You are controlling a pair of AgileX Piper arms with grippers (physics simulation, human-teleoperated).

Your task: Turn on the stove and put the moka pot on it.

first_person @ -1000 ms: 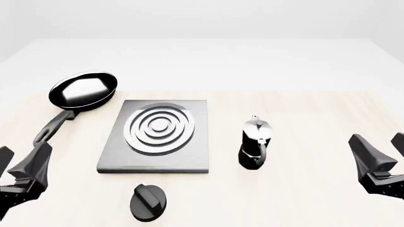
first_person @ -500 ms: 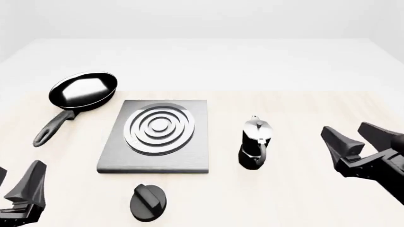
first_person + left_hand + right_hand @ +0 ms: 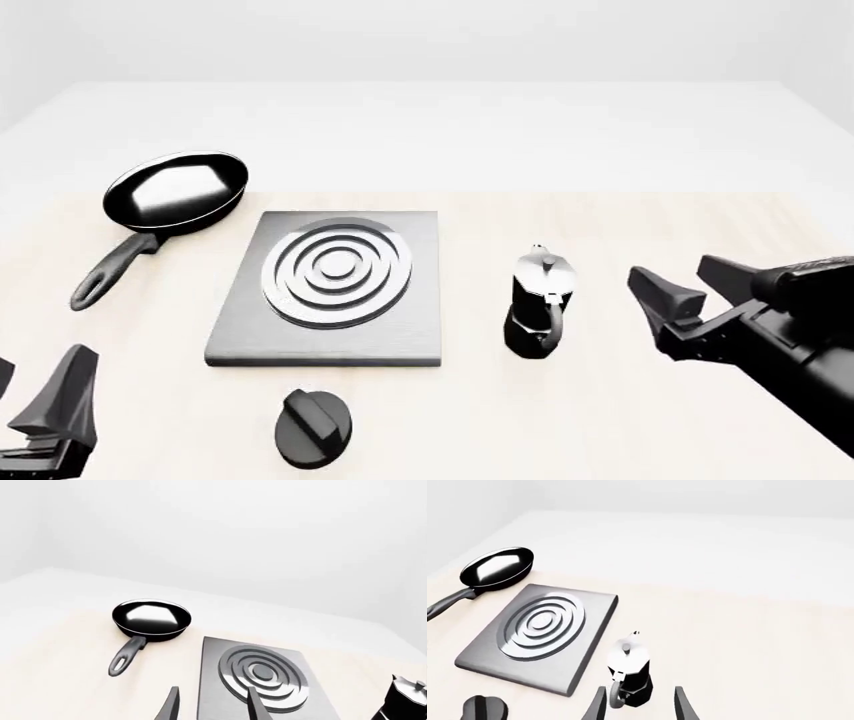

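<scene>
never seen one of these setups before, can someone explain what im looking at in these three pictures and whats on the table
These are computer-rendered pictures of two robot arms working at a table. One picture is from a fixed camera behind the arms, looking forward and down. The other two come from small cameras mounted on each arm, looking out along its fingers.

In the fixed view, the left gripper sits at the near left and the right gripper reaches in from the right. Both are open and hold nothing.

On the table are a frying pan, a flat grey stove with a ring burner, its separate round black knob in front, and a small moka pot standing upright beside the stove, not on it. The right gripper points toward that pot.
</scene>
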